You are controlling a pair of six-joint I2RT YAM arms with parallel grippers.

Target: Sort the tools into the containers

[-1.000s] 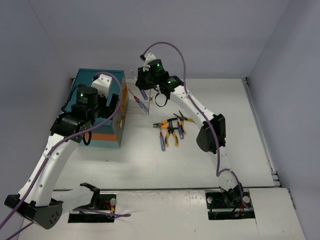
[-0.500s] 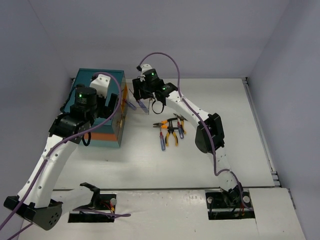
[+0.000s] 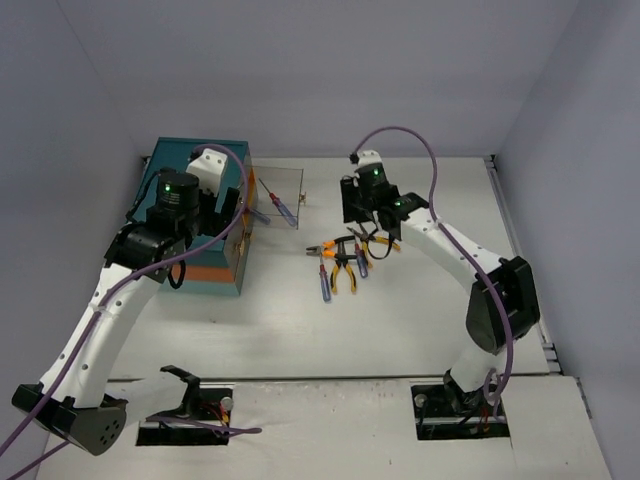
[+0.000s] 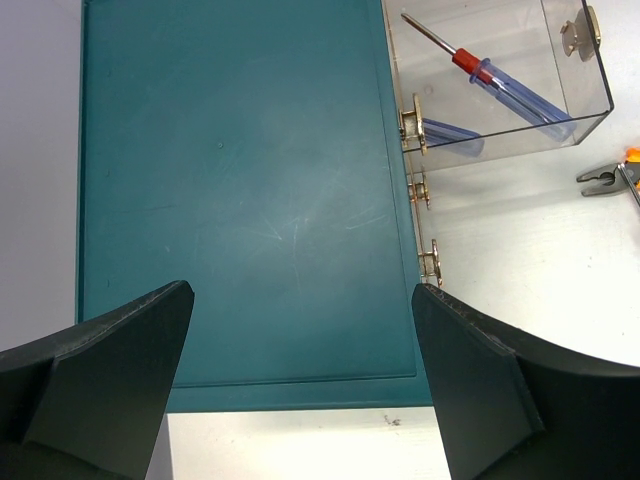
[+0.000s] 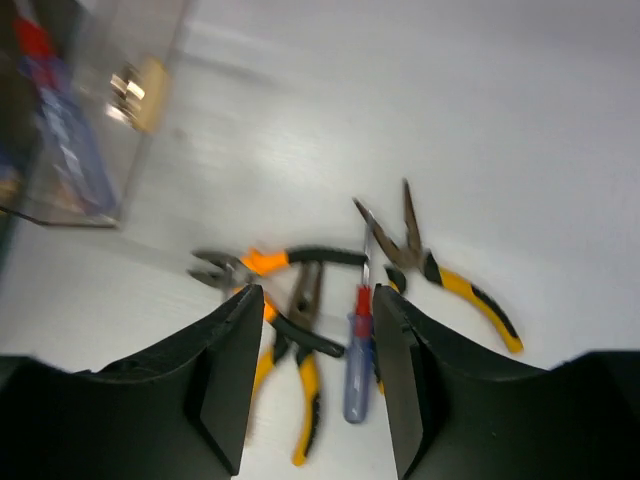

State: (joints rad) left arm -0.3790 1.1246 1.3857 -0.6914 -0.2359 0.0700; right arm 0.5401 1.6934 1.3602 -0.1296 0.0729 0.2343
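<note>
Right hand (image 5: 315,300) is over the tool pile on the white tabletop (image 5: 470,90), jaws part-open, nothing in them. Left hand (image 4: 300,290) is empty and wide open above the top of the teal box-shaped chest (image 4: 230,180). The clear plastic drawer (image 4: 525,35) is pulled out to the right and holds a blue-handled screwdriver with a red collar (image 4: 510,90) plus a second blue handle (image 4: 450,135). Likely next pick is the loose blue-handled screwdriver (image 5: 357,355), which belongs in that drawer. It lies among the orange-handled pliers (image 5: 262,263), touching or just beside them, and the wrist view is too blurred to say which. Set the jaws across the handle, come straight down and close on blue only. Lift vertically so the yellow-handled long-nose pliers (image 5: 450,275) don't drag.
</note>
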